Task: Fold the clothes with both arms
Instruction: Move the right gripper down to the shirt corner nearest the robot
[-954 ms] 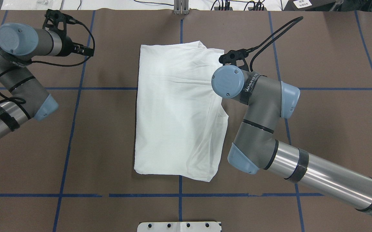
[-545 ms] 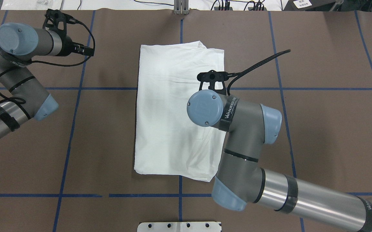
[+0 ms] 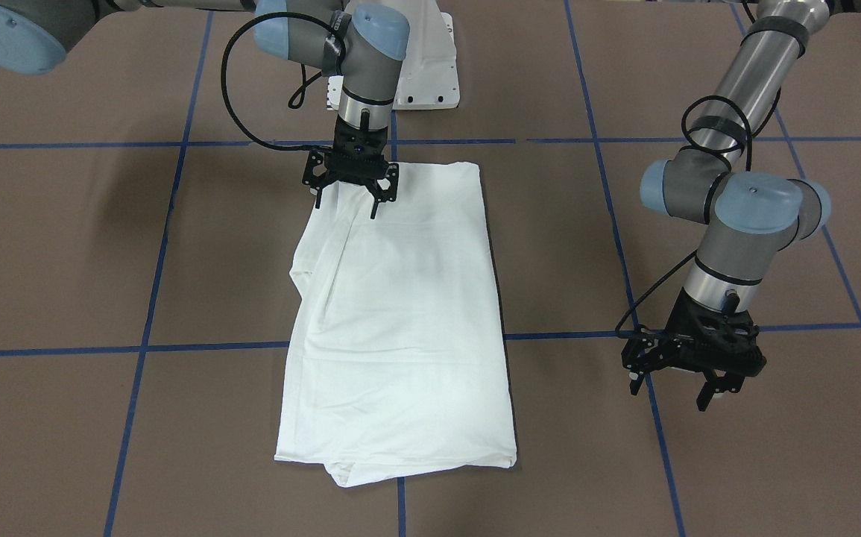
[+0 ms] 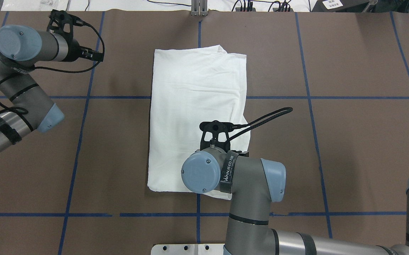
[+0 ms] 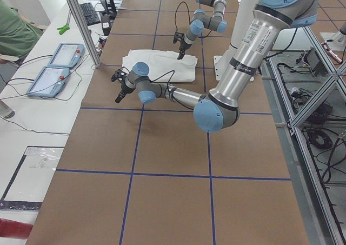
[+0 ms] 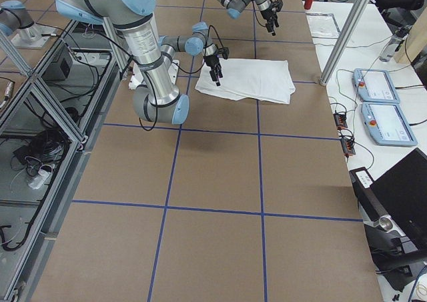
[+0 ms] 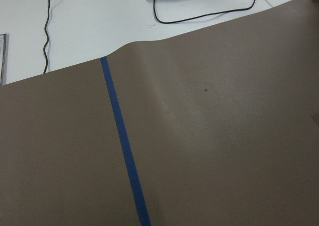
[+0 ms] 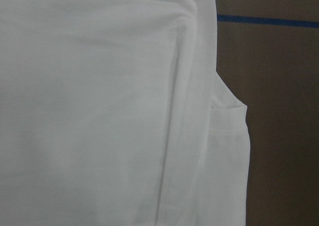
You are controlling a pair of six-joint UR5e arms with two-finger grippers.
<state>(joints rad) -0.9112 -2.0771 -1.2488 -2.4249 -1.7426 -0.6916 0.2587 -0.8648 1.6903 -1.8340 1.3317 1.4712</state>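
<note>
Exterior front-facing view shows us the white T-shirt [image 3: 400, 321] folded lengthwise in the middle of the table [image 3: 65, 246], right gripper [image 3: 348, 203] spread wide over its robot-side corner, left gripper [image 3: 670, 391] likewise spread, well apart from it; we judge the cloth light and limp, best pinched through all layers at corners.

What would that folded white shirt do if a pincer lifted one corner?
Probably flop: the shirt lies in soft wrinkles, so a lifted corner would likely droop. Its folded layers sit loose along one edge and might fall open. It looks thin, so a push would probably bunch it.
</note>
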